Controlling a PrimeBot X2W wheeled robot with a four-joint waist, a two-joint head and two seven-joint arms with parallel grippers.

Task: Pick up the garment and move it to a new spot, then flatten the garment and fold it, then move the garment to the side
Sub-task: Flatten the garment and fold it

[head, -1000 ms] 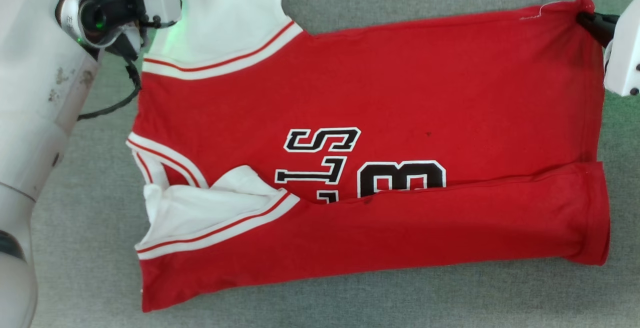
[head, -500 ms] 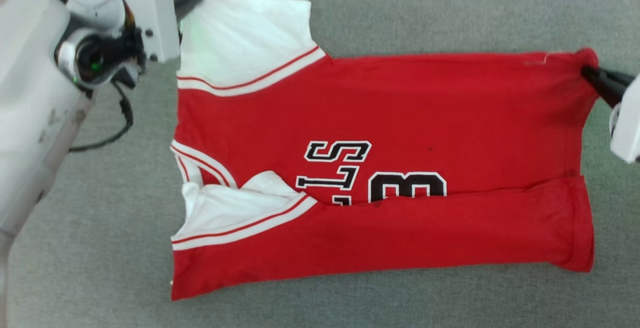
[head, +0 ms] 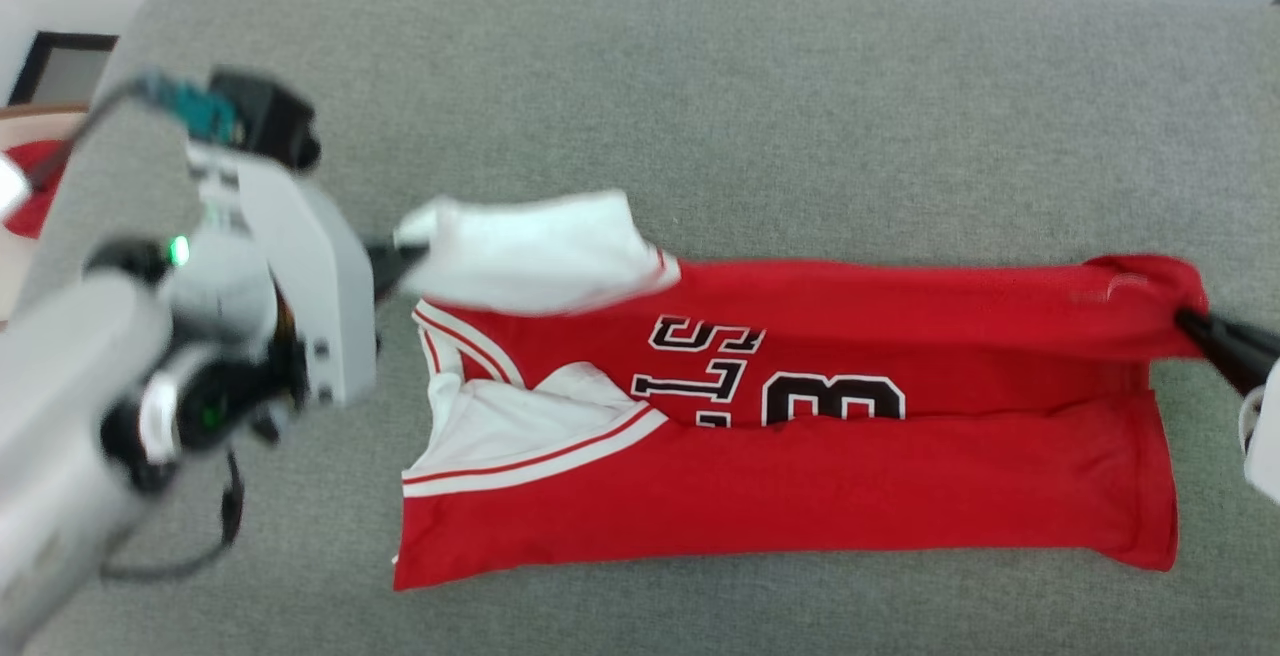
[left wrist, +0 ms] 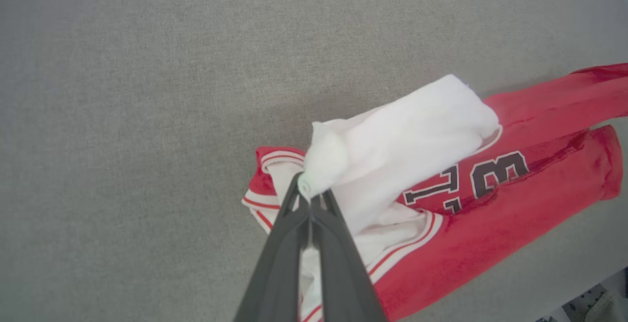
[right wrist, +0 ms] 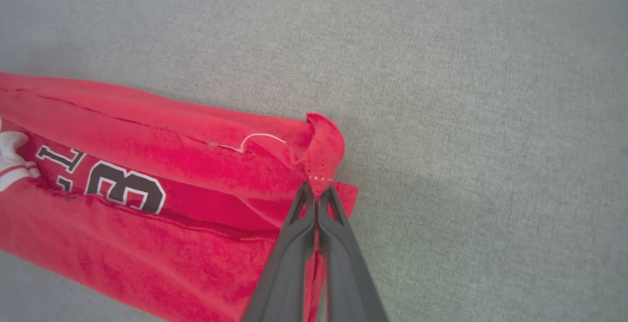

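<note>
The garment [head: 780, 476] runs lengthwise between the 2 grippers on the grey cushion [head: 700, 86]. The left gripper [head: 400, 258] pinches the white sleeve and the right gripper [head: 1192, 324] pinches the red hem corner. That edge is lifted, and the rest lies on their robot-ward side, so I'd fold that way.

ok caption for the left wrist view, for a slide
Left gripper pinches the garment by its white sleeve, held raised over the grey fabric surface.

The garment [head: 850, 496] is red, with white sleeves, red-and-white striped trim and black letters outlined in white — the surface [head: 700, 86] is flecked grey.
</note>
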